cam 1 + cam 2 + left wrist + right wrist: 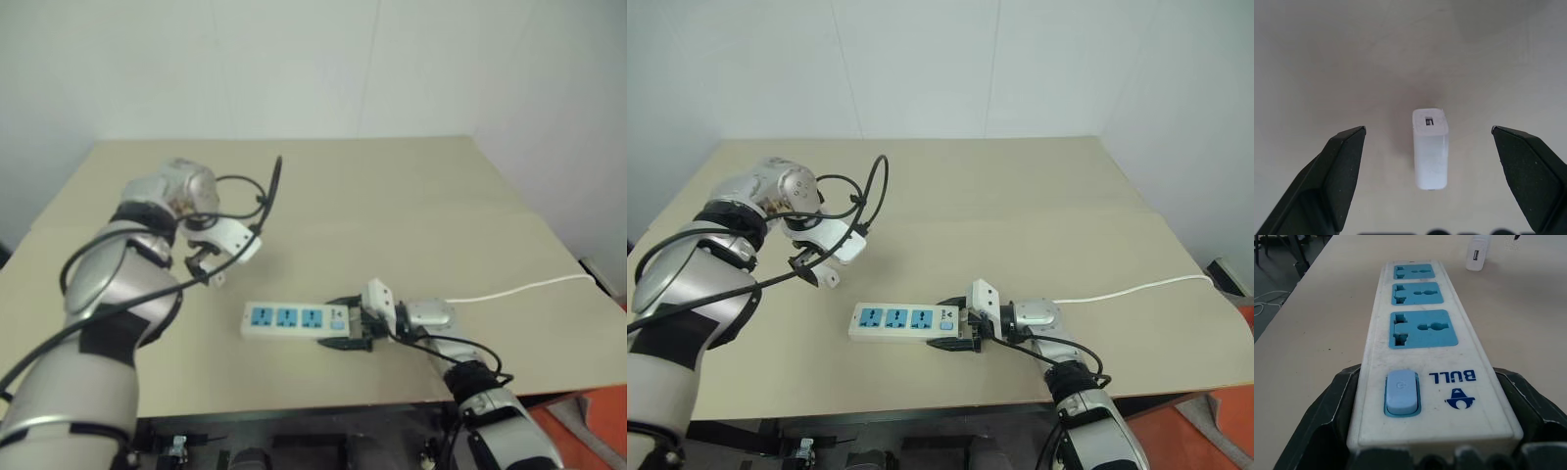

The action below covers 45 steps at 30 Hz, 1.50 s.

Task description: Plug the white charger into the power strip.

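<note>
The small white boxy plastic charger (1430, 149) stood on the bench (392, 196) between the open left end effector's (1427, 147) fingers; an off-centre squeeze could topple it. The right end effector (345, 323) clamped the long white three-socket power strip (294, 319).

A wide, light tan table (1038, 186) with a faint seam running across its middle. A long white power strip (904, 320) with three blue socket faces lies flat near the front edge; its thin white cord (1136, 289) trails across the tabletop toward the right edge. Apart from the strip, a small white charger (1430, 147) rests on the bare surface.
</note>
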Motion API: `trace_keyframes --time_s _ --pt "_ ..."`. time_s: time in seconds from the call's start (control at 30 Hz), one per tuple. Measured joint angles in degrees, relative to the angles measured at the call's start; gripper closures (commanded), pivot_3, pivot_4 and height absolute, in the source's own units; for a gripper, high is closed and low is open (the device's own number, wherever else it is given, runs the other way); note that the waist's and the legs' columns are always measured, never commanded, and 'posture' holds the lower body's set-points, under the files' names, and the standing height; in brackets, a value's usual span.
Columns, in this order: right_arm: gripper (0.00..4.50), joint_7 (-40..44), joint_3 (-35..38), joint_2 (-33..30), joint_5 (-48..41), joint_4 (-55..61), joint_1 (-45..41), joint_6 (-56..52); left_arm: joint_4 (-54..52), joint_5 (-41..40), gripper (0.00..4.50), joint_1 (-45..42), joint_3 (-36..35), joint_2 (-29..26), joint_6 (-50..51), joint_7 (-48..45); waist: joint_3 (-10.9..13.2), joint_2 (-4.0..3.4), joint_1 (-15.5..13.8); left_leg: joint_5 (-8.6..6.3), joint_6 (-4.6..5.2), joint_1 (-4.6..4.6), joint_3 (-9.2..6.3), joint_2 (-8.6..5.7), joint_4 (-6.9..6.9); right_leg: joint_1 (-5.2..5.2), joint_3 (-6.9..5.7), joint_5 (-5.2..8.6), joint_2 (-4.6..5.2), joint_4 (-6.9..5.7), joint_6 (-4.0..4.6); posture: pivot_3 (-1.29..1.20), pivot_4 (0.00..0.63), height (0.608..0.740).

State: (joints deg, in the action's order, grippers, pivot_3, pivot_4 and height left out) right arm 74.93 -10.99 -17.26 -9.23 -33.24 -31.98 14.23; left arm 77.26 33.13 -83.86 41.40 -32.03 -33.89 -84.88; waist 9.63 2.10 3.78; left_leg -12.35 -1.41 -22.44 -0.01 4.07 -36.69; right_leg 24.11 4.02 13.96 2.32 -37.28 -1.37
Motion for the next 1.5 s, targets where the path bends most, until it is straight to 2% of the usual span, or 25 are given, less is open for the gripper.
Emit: trace_keyframes --time_s 0.87,0.97,1.27,1.5 --pt "1.08 -2.8 0.0 -2.0 -1.0 9.3 5.8 -4.9 0.3 6.3 0.00 4.9 -1.2 0.4 1.6 7.8 0.0 0.00 -0.9 0.00 0.00 0.00 0.00 -0.02 -0.01 -0.02 0.00 -0.09 0.01 0.00 0.14 0.00 0.150 0.740" --pt "1.08 -3.0 0.0 -2.2 -1.1 9.8 6.0 -5.5 0.3 7.6 0.58 4.9 -0.7 0.5 1.3 10.1 0.0 0.00 -1.1 0.00 0.00 0.01 0.00 -0.02 -0.02 -0.02 0.00 -0.09 0.01 0.00 0.15 0.00 0.150 0.740" --pt "1.08 -3.1 -0.1 -2.2 -1.1 10.2 6.1 -6.0 0.7 8.5 3.43 5.0 -0.6 0.9 1.3 11.5 0.0 0.00 -1.1 0.00 0.00 0.01 0.00 -0.03 -0.02 -0.01 0.00 -0.10 0.01 -0.01 0.17 0.00 0.150 0.740" --pt "1.08 -3.1 -0.1 -2.2 -1.1 10.2 6.1 -6.0 0.8 8.4 3.49 5.1 -1.9 0.9 1.2 10.7 0.0 0.00 -1.1 0.00 0.00 0.01 0.00 -0.03 -0.02 -0.02 0.00 -0.10 0.01 -0.01 0.17 0.00 0.150 0.740"
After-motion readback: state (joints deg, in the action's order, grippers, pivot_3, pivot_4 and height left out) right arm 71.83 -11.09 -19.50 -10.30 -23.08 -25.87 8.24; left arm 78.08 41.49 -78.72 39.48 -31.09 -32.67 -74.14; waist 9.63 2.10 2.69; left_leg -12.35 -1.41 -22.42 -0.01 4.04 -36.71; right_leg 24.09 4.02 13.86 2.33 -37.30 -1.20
